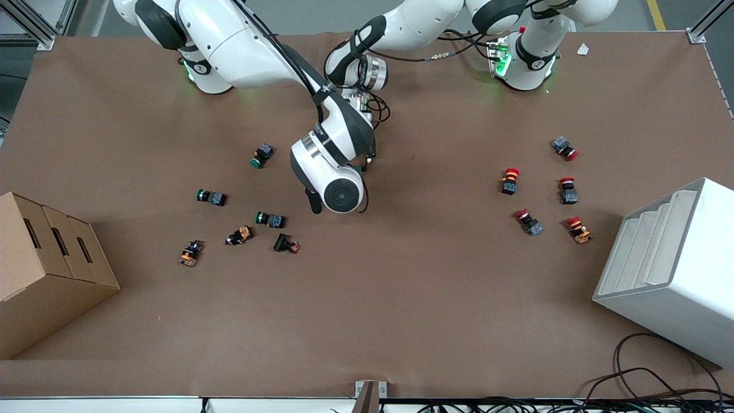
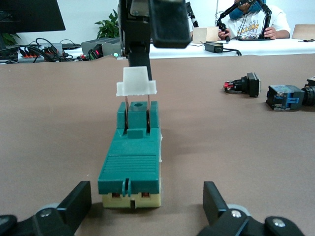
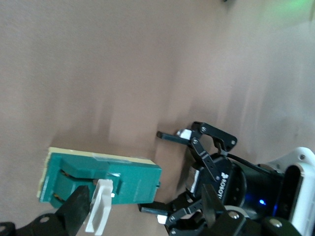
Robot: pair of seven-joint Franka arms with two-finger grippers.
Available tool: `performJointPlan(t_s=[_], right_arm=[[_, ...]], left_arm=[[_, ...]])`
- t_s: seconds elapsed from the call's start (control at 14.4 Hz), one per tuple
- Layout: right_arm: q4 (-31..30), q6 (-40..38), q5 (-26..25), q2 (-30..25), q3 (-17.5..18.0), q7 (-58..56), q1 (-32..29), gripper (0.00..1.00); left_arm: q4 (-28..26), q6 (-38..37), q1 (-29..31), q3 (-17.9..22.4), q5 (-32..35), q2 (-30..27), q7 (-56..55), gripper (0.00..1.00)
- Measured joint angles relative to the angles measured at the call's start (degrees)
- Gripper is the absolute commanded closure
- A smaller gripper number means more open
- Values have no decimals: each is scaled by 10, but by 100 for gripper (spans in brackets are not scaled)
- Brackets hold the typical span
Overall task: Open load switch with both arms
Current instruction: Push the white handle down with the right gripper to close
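Note:
The load switch (image 2: 132,157) is a dark green block on a cream base, lying on the brown table midway between the two arm bases. Its white lever (image 2: 136,82) stands raised at one end. In the front view only a green sliver of the load switch (image 1: 360,168) shows under the right arm's hand. My right gripper (image 3: 146,204) is open over the lever end, and one of its fingers (image 3: 74,212) touches the lever (image 3: 100,207). My left gripper (image 2: 147,191) is open, low at the switch's other end, with its fingers (image 2: 78,199) apart from the block's sides.
Several green-capped and orange push buttons (image 1: 269,219) lie toward the right arm's end. Several red-capped ones (image 1: 509,180) lie toward the left arm's end. A cardboard box (image 1: 46,275) and a white bin (image 1: 671,269) stand at the table's two ends.

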Motion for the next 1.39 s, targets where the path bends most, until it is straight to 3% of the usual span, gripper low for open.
performJointPlan(t_s=[0.7, 1.39], right_arm=[[9, -61, 51, 0, 3, -29, -7, 0], [-13, -46, 46, 1, 5, -53, -4, 0]], left_arm=[[0, -10, -3, 1, 1, 3, 0, 0], [0, -13, -5, 1, 1, 4, 0, 0]])
